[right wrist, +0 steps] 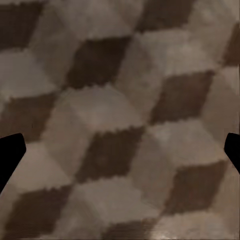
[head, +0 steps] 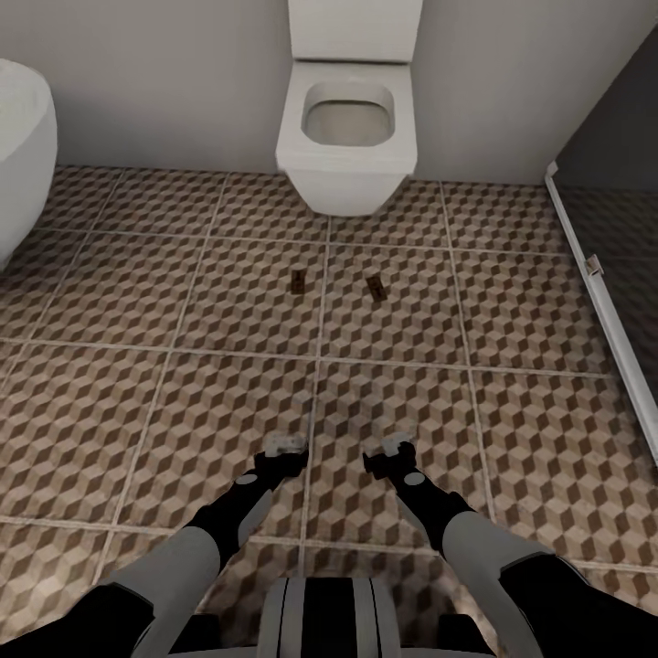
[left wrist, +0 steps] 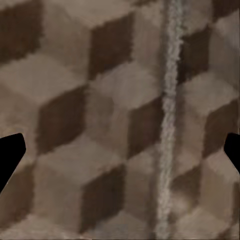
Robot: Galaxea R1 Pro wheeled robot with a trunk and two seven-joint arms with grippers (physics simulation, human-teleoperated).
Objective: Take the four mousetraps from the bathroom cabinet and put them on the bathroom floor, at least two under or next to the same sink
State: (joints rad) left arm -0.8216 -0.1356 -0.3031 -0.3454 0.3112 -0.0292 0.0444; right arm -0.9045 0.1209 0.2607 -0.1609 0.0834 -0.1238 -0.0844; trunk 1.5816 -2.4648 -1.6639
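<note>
Dark brown mousetraps, one (head: 298, 281) and another (head: 375, 290), lay on the bathroom floor (head: 137, 366) before the toilet (head: 345, 137). Left tool (head: 285, 445) and right tool (head: 391, 450) hung spread, empty. Judged next: fetch remaining traps, place them by a sink.

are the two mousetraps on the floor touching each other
Apart. The head view shows the left mousetrap and the right mousetrap on separate tiles of the bathroom floor, with patterned tile and a grout line between them.

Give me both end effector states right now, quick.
Left end effector: open, holding nothing, above the bathroom floor.
Right end effector: open, holding nothing, above the same floor.
</note>
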